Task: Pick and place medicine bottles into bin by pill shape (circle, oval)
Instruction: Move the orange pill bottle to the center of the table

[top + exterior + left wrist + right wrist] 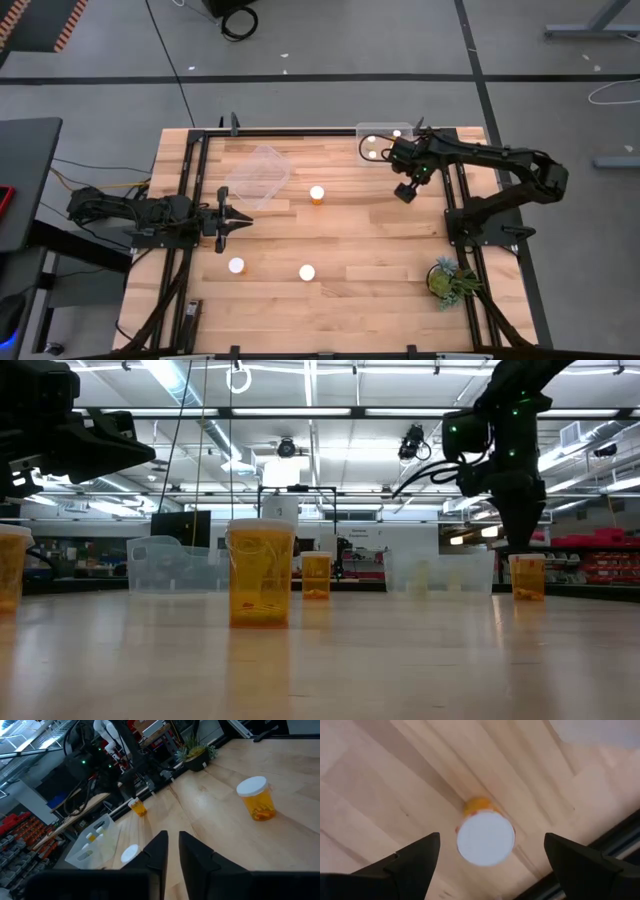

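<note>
Several orange medicine bottles with white caps stand upright on the wooden table: one mid-table (317, 195) and two near the front (236, 266) (307, 272). Another bottle (485, 837) stands under my right gripper (491, 836), which points down and is open, one finger on each side above the cap without touching it. In the low view this bottle (527, 575) stands just below the gripper (522, 545). A clear bin (385, 141) at the far right holds three bottles. My left gripper (243, 217) hovers slightly open and level at the table's left.
A second clear bin (260, 176) sits at the far left of the table's middle. A small green potted plant (450, 279) stands at the near right. Black frame rails (452, 190) run along the table's sides, one close beside the right gripper.
</note>
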